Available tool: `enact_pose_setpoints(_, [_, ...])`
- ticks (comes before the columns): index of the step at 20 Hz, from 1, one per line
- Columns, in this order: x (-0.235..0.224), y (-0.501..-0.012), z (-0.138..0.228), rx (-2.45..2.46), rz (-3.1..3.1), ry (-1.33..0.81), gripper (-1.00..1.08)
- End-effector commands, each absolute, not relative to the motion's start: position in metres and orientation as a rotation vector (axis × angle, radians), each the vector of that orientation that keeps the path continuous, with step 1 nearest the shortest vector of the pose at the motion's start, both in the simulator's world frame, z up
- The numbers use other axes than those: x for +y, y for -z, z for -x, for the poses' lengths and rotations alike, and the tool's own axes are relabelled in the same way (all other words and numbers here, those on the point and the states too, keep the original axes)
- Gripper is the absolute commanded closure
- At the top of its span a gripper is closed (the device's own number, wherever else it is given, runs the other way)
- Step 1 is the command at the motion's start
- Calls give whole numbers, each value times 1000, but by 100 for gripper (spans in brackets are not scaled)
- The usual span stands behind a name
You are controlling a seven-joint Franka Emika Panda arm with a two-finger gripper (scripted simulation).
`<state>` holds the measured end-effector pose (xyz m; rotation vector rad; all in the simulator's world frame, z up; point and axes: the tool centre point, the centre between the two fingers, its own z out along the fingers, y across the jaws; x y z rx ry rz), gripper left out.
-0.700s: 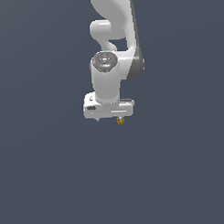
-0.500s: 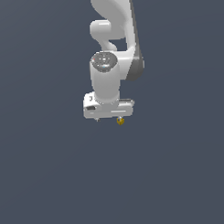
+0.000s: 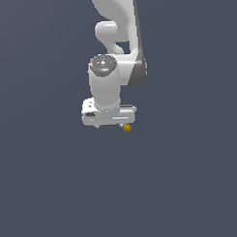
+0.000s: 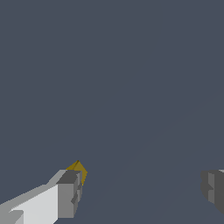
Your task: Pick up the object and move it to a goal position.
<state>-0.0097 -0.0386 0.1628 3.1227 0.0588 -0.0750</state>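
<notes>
The object, a tiny yellow-gold block (image 3: 127, 127), shows just under the white hand's end on the exterior view's right. My gripper (image 3: 110, 125) hangs from the white arm, pointing down. In the wrist view the gripper (image 4: 140, 190) is open, its two grey fingers far apart. The block (image 4: 78, 169) peeks out from behind the tip of one finger (image 4: 68, 192), at that finger rather than in the middle of the gap. Nothing lies between the fingers. Whether the block touches the finger I cannot tell.
Only a plain dark grey-blue surface (image 3: 190, 185) fills both views. No other objects, edges or goal marker show.
The hand and wrist have shifted slightly toward the exterior view's left. The block has stayed where it was, so it now sits nearer the hand's right end.
</notes>
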Motion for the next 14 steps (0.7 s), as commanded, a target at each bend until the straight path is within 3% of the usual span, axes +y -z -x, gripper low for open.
enact_pose_setpoints(1, [-37,-162,10,70,-3123,75,-92])
enact_pose_setpoints(14, [-10,-125,35,414,-3098,52,-92])
